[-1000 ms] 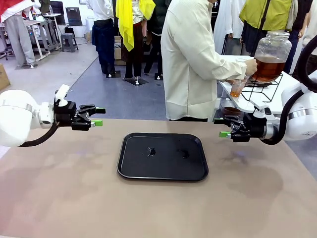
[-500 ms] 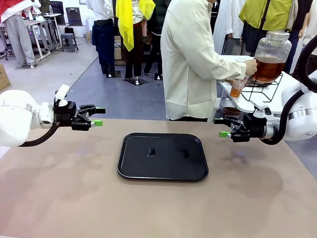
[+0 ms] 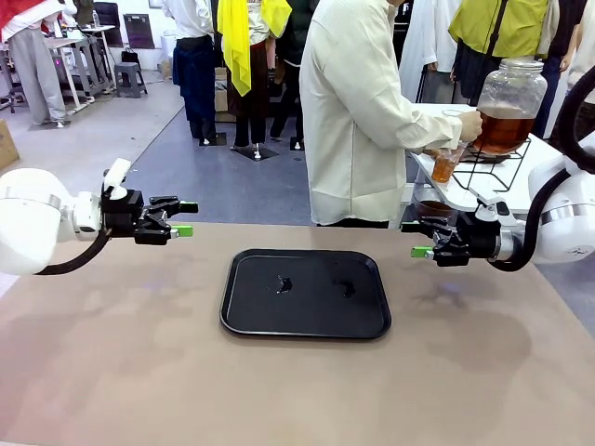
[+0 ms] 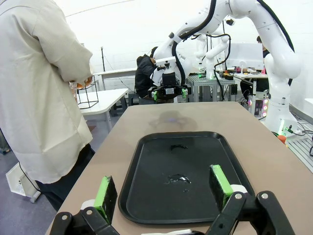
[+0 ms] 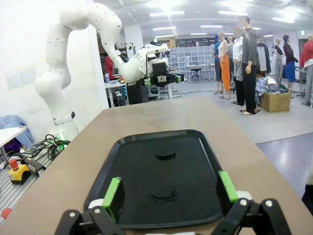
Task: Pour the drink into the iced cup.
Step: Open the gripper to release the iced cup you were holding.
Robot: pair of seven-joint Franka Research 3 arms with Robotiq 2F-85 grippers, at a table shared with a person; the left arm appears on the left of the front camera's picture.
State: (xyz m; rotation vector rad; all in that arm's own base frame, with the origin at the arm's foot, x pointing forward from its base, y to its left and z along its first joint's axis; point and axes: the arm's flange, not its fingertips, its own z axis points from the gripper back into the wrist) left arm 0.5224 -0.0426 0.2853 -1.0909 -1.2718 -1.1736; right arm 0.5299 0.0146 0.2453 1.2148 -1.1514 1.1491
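Note:
The drink, amber-brown liquid, half fills a big round glass jar [image 3: 505, 105] on a black wire stand on a white side table at the far right. A person in a cream jacket [image 3: 358, 111] holds a small clear cup [image 3: 445, 164] with some drink in it under the jar. A black tray [image 3: 306, 293] with two small wet patches lies mid-table. My left gripper [image 3: 186, 218] hovers open at the table's left, its green pads [image 4: 106, 196] wide apart. My right gripper [image 3: 415, 239] hovers open at the right, with its pads [image 5: 226, 186] apart as well.
The tan table [image 3: 279, 390] spreads around the tray. The white side table [image 3: 456, 190] stands just behind my right arm. Mannequins stand farther back on the grey floor.

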